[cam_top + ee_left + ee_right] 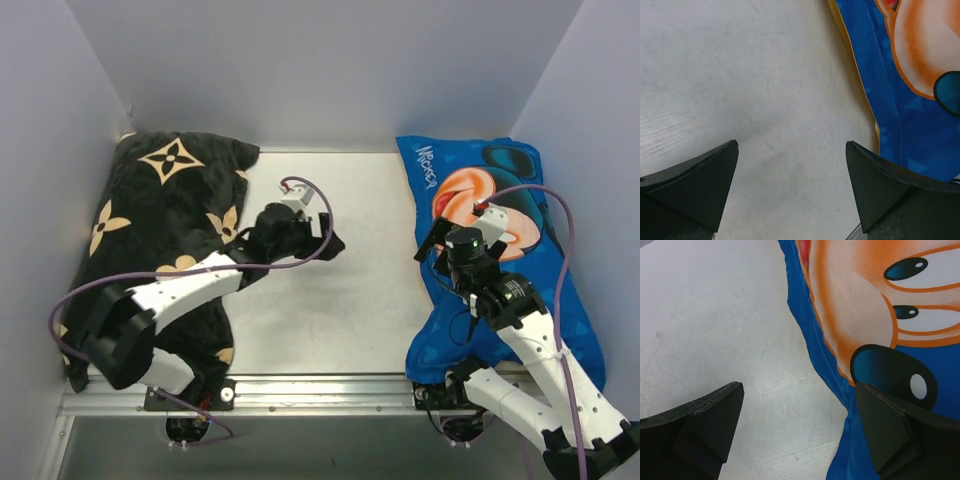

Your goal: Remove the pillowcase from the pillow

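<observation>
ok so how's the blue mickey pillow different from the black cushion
The pillowcase is bright blue with a cartoon face; the black cushion carries tan flower motifs. The pillowcase lies on the right of the table, its edge under the right gripper; the black cushion lies on the left, under the left arm. Both stretch across most of the table's depth.

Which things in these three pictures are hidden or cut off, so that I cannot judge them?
Plain white pillow: seen in no view; presumably inside the blue Mickey Mouse fabric pillowcase.
Pillowcase opening: not identifiable; in the top view the right arm covers the near part.
Black flower-patterned cushion: top view, left arm hides its near part.
</observation>
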`<state>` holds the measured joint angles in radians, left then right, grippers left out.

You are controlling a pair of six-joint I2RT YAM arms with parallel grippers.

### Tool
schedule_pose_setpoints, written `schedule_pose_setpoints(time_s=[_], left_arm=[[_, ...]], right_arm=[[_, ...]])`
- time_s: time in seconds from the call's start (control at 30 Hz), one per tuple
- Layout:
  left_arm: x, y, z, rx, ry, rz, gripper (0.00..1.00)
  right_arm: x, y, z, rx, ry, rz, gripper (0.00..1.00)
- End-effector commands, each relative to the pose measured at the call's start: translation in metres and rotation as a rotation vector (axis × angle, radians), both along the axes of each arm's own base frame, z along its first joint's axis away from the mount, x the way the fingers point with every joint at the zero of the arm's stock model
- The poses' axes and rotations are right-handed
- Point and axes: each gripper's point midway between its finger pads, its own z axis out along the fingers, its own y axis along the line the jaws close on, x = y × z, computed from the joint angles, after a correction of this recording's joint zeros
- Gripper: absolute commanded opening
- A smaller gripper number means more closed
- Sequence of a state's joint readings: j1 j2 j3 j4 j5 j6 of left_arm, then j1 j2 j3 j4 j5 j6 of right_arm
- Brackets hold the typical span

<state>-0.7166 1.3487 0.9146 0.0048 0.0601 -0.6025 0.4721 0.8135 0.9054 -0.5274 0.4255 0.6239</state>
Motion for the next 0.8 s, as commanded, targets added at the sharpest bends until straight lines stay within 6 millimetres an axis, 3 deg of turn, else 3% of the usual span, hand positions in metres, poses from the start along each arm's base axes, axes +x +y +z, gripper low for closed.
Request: schedule_pose_setpoints(time_s=[0.0,0.03,0.07,0.1,0.13,0.33,0.4,0.43,0.47,0.5,0.53,0.57,0.63,0.7,0.77], left_arm=[[0.018,-0.077,0.066,-0.212,-0.154,-0.157,0.97],[0.021,-0.097,0.038,-0.174,-0.111,-0.192,0.97],[0.017,-0.114,0.034,-0.172,-0.106,-0.229,0.97],[0.020,-0.132,0.047,-0.195,-0.130,-0.256,0.97],[0.024,-0.147,0.022,-0.177,-0.098,-0.276,0.97],[0.042,-0.217,-0.018,-0.323,0.001,-0.356,0.97],[0.040,-0.233,-0.022,-0.383,0.031,-0.382,0.97],[0.044,-0.240,-0.037,-0.397,0.034,-0.381,0.97],[0.050,-0.249,-0.027,-0.425,0.016,-0.385,0.97],[0.052,-0.254,-0.031,-0.438,0.032,-0.383,0.97],[0.054,-0.260,-0.047,-0.438,0.050,-0.381,0.97],[0.058,-0.267,-0.039,-0.465,0.037,-0.386,0.97],[0.060,-0.276,-0.050,-0.492,0.061,-0.380,0.97],[0.062,-0.283,-0.042,-0.542,0.062,-0.381,0.96],[0.061,-0.292,-0.045,-0.567,0.065,-0.382,0.93]], right_arm=[[-0.006,-0.015,0.010,-0.050,0.008,-0.053,1.00],[-0.006,-0.016,0.012,-0.050,0.008,-0.057,1.00],[-0.008,-0.017,0.012,-0.051,0.012,-0.057,1.00],[-0.010,-0.018,0.013,-0.052,0.007,-0.057,1.00],[-0.012,-0.019,0.013,-0.053,0.007,-0.062,1.00],[-0.021,-0.026,0.019,-0.048,-0.015,-0.069,1.00],[-0.023,-0.026,0.021,-0.038,-0.026,-0.067,1.00],[-0.024,-0.026,0.022,-0.034,-0.026,-0.065,1.00],[-0.025,-0.025,0.023,-0.027,-0.029,-0.058,1.00],[-0.026,-0.024,0.022,-0.026,-0.028,-0.054,1.00],[-0.027,-0.024,0.022,-0.023,-0.026,-0.051,1.00],[-0.028,-0.024,0.023,-0.019,-0.029,-0.048,1.00],[-0.029,-0.024,0.020,-0.019,-0.023,-0.046,1.00],[-0.031,-0.025,0.019,-0.018,-0.024,-0.045,1.00],[-0.032,-0.025,0.017,-0.019,-0.021,-0.045,1.00]])
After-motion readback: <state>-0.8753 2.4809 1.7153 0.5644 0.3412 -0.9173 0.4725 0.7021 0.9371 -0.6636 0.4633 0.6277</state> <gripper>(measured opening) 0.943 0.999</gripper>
